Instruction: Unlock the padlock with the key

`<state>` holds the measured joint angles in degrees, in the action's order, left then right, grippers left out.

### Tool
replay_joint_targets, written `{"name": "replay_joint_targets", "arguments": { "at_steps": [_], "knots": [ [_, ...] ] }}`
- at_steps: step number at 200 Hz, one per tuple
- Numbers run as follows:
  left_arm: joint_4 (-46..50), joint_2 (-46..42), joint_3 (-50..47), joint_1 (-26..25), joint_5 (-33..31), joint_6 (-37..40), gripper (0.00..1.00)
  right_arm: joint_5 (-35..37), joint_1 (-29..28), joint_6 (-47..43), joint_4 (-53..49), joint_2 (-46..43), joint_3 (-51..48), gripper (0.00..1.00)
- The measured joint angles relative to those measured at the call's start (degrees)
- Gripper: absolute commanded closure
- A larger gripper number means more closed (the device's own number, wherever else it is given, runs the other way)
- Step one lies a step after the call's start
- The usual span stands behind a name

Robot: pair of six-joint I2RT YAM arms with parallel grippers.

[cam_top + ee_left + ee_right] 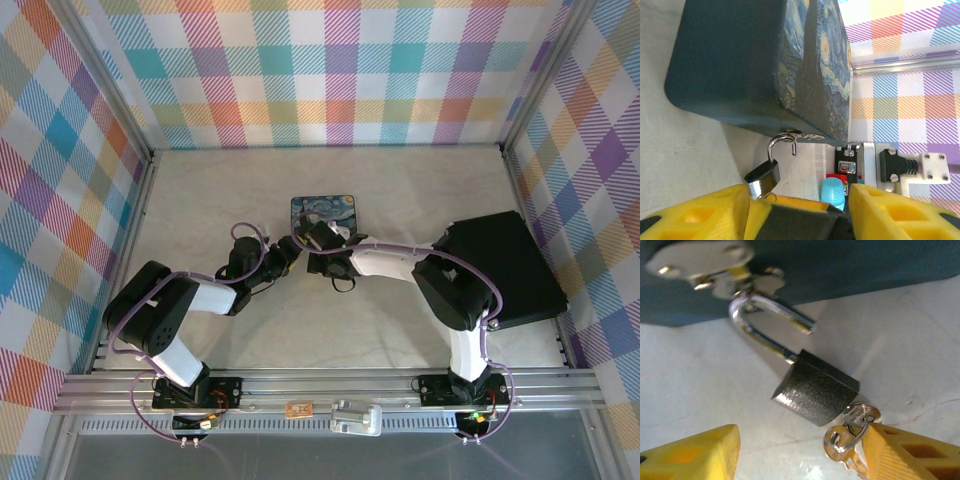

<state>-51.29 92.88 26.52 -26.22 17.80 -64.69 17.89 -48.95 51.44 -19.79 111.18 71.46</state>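
padlock (815, 390) hangs by its shackle (757, 322) from the hasp (727, 277) on the front wall of the blue painted tin (740, 60), body resting low against the table (700, 385); the shackle's free end is out of the body, so it's unlocked. key (860, 415) sits in the bottom of the padlock with a small ring (837, 440) on it, touching or just beside one yellow finger (905, 450) of the right gripper (802, 432), whose jaws are spread wide, gripping nothing. left gripper (800, 195) likewise spread apart, padlock between its fingers near one tip, contact unclear. tin lid down, contents not visible. top view: flat black case (510, 265) on the right, also shut
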Motion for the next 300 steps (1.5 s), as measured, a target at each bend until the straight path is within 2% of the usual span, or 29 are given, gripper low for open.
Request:
{"name": "replay_joint_targets", "arguments": {
  "at_steps": [44,59,76,140,181,223,240,254,271,300],
  "knots": [
    [-3.0,1.4,-0.1,1.3,1.7,-0.9,0.45,5.7,0.0,2.2,-3.4,2.8,3.5,0.46],
    [-5.5,3.1,-0.5,1.6,2.2,-1.8,0.46,6.8,0.0,2.4,-4.1,4.1,5.1,0.53],
    [-8.8,5.3,-1.7,2.0,2.6,-3.5,0.46,7.2,0.0,2.4,-4.3,4.4,5.5,0.6],
    [-16.5,9.0,-4.3,3.2,2.8,-6.7,0.48,7.2,0.6,1.2,-3.4,4.2,5.0,0.76],
    [-16.0,8.1,-4.4,4.2,2.8,-6.3,0.48,5.4,1.7,-6.6,0.9,2.1,1.4,0.84],
    [-12.5,3.6,-4.6,4.3,2.8,-4.5,0.48,1.3,2.6,-16.1,6.1,0.5,0.7,0.86],
    [-10.4,2.2,-4.6,4.3,2.8,-3.4,0.47,-0.5,2.8,-18.6,8.0,0.0,0.6,0.85],
    [-8.8,1.3,-4.6,4.4,2.7,-2.7,0.47,-1.9,2.9,-20.2,9.1,-0.3,0.6,0.8],
    [-7.1,0.2,-4.6,4.7,2.7,-1.8,0.47,-3.2,3.4,-21.0,9.2,-0.9,0.4,0.63],
    [-3.9,-2.1,-4.5,5.7,2.8,-0.1,0.46,-5.0,5.0,-21.8,7.6,-3.5,-0.6,0.44]
  ]
}}
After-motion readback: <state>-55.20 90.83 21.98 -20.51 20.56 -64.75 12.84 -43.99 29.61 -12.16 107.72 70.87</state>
